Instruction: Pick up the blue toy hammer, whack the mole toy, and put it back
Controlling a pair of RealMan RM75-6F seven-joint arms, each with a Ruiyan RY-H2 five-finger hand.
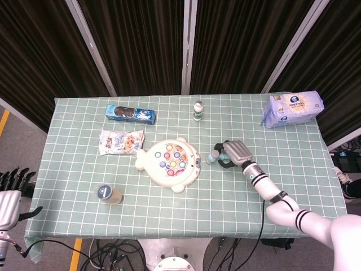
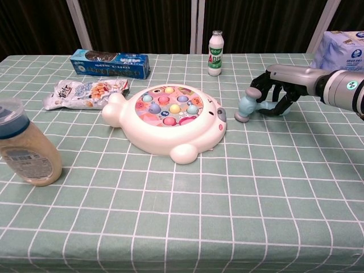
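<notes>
**Right hand curled around the hammer handle beside the mole toy**

The blue toy hammer (image 2: 248, 106) lay on the green checked tabletop (image 2: 239, 193), just to the right of the mole toy (image 2: 169, 119) in the chest view, near it but not touching; its head (image 2: 246, 107) was the end closer to the toy, and its long axis ran roughly across the tabletop, from the toy side toward the robot's right, with the handle going under the right hand (image 2: 277, 91); the fingers (image 2: 263, 85) of this hand were curled narrowly around the handle, and they seemed to grip it, though the hammer still looked to rest on the cloth; in the head view the same hand (image 1: 236, 152) covered the handle and only the hammer head (image 1: 214, 156) showed.

The left hand (image 1: 9, 197) was low at the left edge of the head view, off the tabletop, with its fingers (image 1: 13, 176) spread and holding nothing.

The mole toy was a cream fish-like body with coloured buttons on a pink top.

The small white bottle (image 2: 215, 45) with a grey cap stood upright at the far side, and its label showed the letters "AD"; the blue box (image 2: 110, 62), the snack bag (image 2: 84, 92), the jar (image 2: 24, 149) and the blue-white pack (image 2: 346, 50) carried print too small to read.
</notes>
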